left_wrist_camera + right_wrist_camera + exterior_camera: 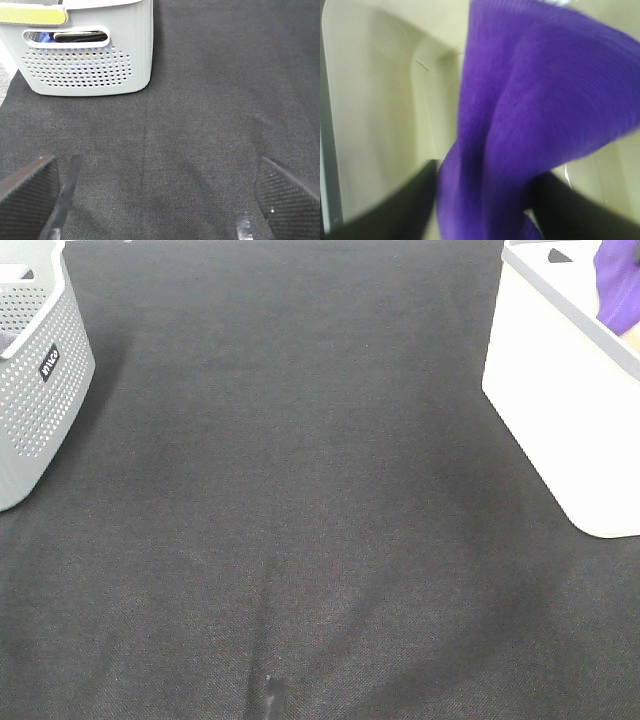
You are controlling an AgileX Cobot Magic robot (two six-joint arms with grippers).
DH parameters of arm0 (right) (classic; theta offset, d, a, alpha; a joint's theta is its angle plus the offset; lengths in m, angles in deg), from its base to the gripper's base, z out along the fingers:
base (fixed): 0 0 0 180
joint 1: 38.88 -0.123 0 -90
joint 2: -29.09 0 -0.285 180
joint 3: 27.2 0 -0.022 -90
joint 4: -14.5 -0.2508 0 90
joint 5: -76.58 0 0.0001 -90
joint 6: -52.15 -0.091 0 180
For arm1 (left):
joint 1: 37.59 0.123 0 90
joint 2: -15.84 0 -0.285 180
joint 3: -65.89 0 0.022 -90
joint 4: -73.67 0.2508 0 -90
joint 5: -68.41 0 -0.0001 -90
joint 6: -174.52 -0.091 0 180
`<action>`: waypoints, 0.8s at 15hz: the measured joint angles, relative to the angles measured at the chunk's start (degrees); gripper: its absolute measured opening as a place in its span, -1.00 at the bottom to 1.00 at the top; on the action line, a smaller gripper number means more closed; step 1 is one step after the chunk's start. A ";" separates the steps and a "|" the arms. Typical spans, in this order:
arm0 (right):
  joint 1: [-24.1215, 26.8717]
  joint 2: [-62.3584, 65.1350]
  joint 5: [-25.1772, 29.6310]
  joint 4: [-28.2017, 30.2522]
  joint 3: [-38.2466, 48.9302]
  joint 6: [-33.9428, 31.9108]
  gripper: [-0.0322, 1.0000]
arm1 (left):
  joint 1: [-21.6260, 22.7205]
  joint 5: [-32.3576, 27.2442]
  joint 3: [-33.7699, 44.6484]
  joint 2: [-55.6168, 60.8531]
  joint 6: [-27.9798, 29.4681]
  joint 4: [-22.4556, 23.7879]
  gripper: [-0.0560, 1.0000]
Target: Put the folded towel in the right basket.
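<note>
The purple towel (530, 110) hangs bunched between my right gripper's (485, 210) dark fingers (395, 210), inside the white right basket (375, 100). The right gripper is shut on the towel. In the exterior high view only a corner of the towel (622, 280) shows, above the white basket (560, 400) at the far right edge; the right gripper itself is out of that view. My left gripper (155, 200) is open and empty, low over the black cloth, facing the grey perforated basket (90, 70).
The grey perforated left basket (35, 390) stands at the far left of the table, with dark and blue items showing through its handle slot (75, 36). Black cloth (300, 520) covers the table between the two baskets.
</note>
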 joint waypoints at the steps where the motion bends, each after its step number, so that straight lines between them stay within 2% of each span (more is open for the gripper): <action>1: 0.00 0.00 0.00 0.11 0.00 0.34 0.62 | 0.00 0.00 0.00 0.00 0.00 0.00 0.98; 2: 0.00 -0.06 0.00 0.17 0.00 0.40 0.81 | 0.00 0.00 0.00 0.00 0.00 0.00 0.98; 3: 0.00 -0.06 0.00 -0.11 0.00 0.40 0.89 | 0.00 0.00 0.00 0.00 0.00 0.00 0.98; 8: -0.34 -0.06 0.00 -4.47 0.00 0.29 0.95 | 0.00 0.00 0.00 0.00 0.00 0.00 0.98; 9: -1.43 0.06 0.00 -3.78 0.00 -0.40 0.95 | 0.00 0.00 0.00 0.00 0.00 0.00 0.98; 12: -9.00 2.69 0.00 4.41 0.00 -5.44 0.95 | 0.00 0.00 0.00 0.00 0.00 0.00 0.98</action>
